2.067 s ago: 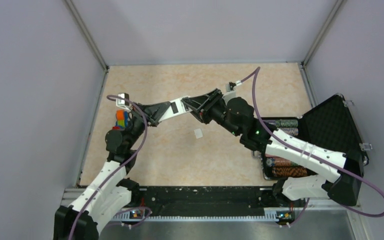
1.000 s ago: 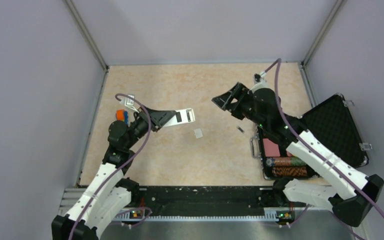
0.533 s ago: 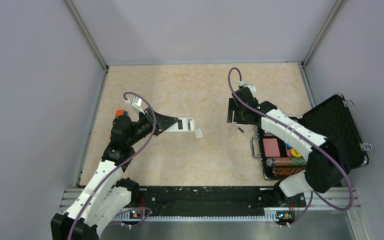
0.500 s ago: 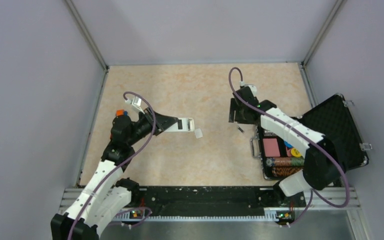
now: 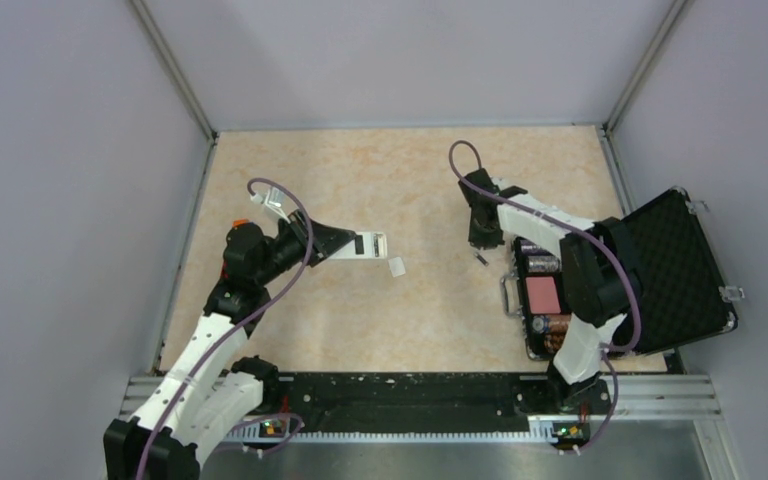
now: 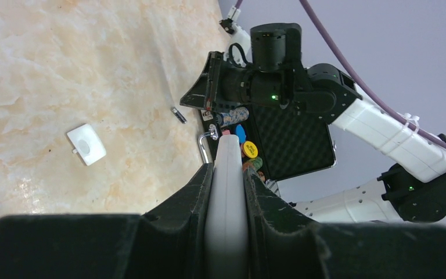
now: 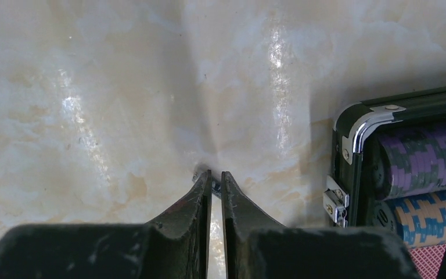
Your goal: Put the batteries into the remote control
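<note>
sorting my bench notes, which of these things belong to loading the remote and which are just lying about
In the job: remote control in the left fingers; battery on the table by the right fingertips; small white cover, probably.
Lying about: open case, chip rolls, pink card deck.

No writing is legible on the slim white plastic remote control point(image 5: 372, 242) or the striped poker-chip rolls point(image 7: 424, 168).

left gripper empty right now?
No, the left gripper is shut on the white remote, which sticks out between its fingers in the left wrist view.
</note>
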`<state>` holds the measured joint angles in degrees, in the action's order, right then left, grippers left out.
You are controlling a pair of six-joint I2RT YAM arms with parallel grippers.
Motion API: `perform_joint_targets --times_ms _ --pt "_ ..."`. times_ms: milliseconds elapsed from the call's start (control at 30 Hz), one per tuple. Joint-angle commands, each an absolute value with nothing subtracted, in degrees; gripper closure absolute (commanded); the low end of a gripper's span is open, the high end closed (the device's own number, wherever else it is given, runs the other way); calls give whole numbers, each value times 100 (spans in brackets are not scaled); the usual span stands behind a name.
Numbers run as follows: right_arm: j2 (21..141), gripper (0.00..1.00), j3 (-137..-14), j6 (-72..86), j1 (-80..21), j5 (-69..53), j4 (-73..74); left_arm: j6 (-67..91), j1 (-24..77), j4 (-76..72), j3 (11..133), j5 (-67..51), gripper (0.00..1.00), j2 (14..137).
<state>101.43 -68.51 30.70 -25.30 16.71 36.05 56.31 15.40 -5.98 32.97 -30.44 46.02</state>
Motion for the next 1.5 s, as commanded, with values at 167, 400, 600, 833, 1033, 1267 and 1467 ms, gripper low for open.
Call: perform_joint_targets --times_ms 167,400,600,833,1033,1267,1467 --pt "10675 91 -7211 3018 -2488 1838 3577 5638 1494 -1022 3372 -3069 100 4451" --pt "10549 92 -6872 2413 -2488 1191 3497 5686 1477 -1121 3332 -3093 100 4463" --pt "10189 92 -6411 1820 -2490 523 3417 5704 1477 -1224 3306 -3125 100 4470" --pt "9658 94 -6269 1815 -2512 518 3502 5714 1477 -1265 3246 -3098 100 4465" --pt "9129 91 -6402 2862 -2543 414 3522 5647 1461 -1198 3199 -2991 100 4375" --pt "8590 66 -6056 3843 -3127 350 3346 5508 1431 -986 3186 -2815 100 4204" --pt "7947 59 -5056 5754 -3483 264 2545 5331 1416 -712 3276 -2524 100 4112"
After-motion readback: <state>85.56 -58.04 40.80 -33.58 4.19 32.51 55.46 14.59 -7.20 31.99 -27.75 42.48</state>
